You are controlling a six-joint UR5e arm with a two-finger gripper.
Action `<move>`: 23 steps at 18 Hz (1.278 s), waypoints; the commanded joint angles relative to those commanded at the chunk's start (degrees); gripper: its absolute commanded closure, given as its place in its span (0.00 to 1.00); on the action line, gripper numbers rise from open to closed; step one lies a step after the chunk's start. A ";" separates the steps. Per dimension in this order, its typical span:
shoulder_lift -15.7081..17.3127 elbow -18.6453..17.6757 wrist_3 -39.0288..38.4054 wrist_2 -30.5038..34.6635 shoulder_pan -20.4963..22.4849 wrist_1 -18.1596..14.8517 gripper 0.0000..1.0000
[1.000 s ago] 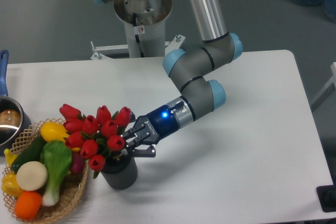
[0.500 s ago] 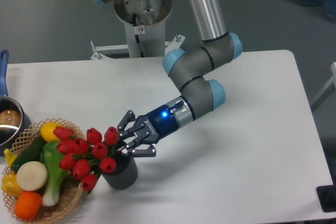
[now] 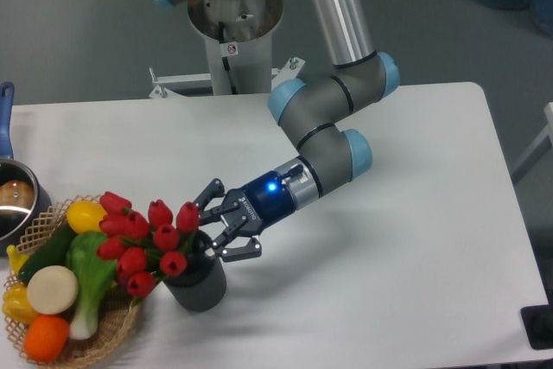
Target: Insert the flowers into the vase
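The flowers [image 3: 143,239], a bunch of red tulip buds, stand in the vase [image 3: 198,284] and lean left over the basket. The vase is a small dark grey cylinder near the table's front left. My gripper [image 3: 221,221] is open just right of the vase mouth, its fingers [image 3: 210,190] spread apart and holding nothing. The stems are hidden behind the buds and the vase rim.
A woven wicker basket [image 3: 117,324] of toy vegetables sits left of the vase, touching the leaning buds. A metal pot with a blue handle [image 3: 10,187] is at the far left edge. The robot base [image 3: 233,32] stands behind the table.
My gripper has opened and let go of the flowers. The bunch dropped and tipped left into the vase, then settled slightly more upright.
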 joint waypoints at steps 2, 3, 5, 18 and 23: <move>1.06 -0.53 0.00 0.00 0.44 0.00 0.01; 1.67 -0.62 -0.09 0.00 1.22 0.09 0.00; 2.38 -0.79 -0.09 0.17 2.02 0.09 0.00; 12.56 4.82 -4.72 27.65 5.80 0.00 0.00; 16.34 6.85 -10.37 46.47 6.33 -0.17 0.00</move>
